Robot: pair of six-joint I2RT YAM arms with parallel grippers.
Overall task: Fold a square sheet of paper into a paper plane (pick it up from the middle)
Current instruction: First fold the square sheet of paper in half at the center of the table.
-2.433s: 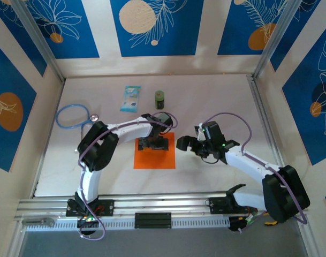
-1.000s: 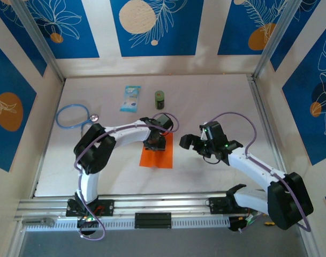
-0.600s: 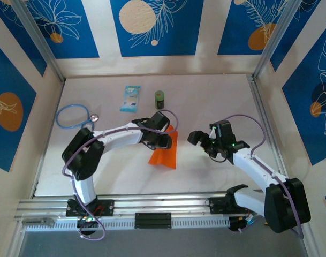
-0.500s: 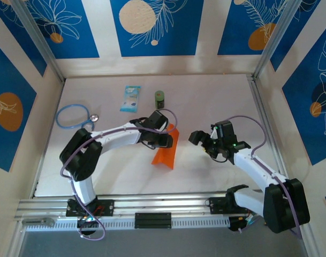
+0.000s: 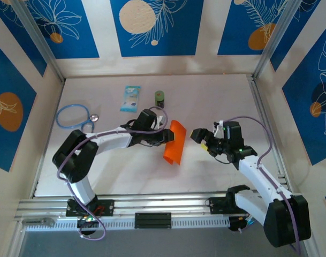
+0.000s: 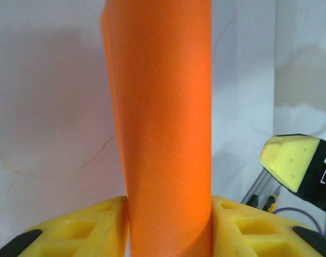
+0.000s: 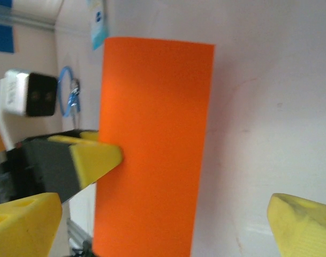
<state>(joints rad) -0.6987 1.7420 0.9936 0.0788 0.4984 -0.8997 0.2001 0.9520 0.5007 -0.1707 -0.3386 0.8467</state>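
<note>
- We see the orange paper (image 5: 174, 142) in the middle of the table (image 5: 216, 101), between the two arms.
- The left tool (image 5: 164, 136) is pinching the orange paper by one side. The sheet is lifted up and stands on its edge.
- From the left wrist camera, the orange paper (image 6: 163, 128) bulges out in a round curve, like half a tube. It comes up between the left tool's (image 6: 168, 230) two yellow fingers (image 6: 93, 227), which press on it from both sides.
- We cannot tell if the low corner of the sheet touches the table or hangs just over it.
- The sheet is plain and smooth — we see no sharp fold in it.
- The right tool (image 5: 201, 140) is just beside the paper, on its right side, and it points at the paper. Its two fingers are spread wide apart and nothing is between them.
- From the right wrist camera, the orange paper (image 7: 154, 144) is right in front of the right tool (image 7: 165, 225), and a yellow finger of the left tool (image 7: 93, 158) touches the sheet's left edge.
- Far back on the table lie a blue packet (image 5: 131, 98) and a small green can (image 5: 160, 97) — near each other, well apart from the paper.
- A blue stethoscope (image 5: 73, 115) lies at the left side of the table.
</note>
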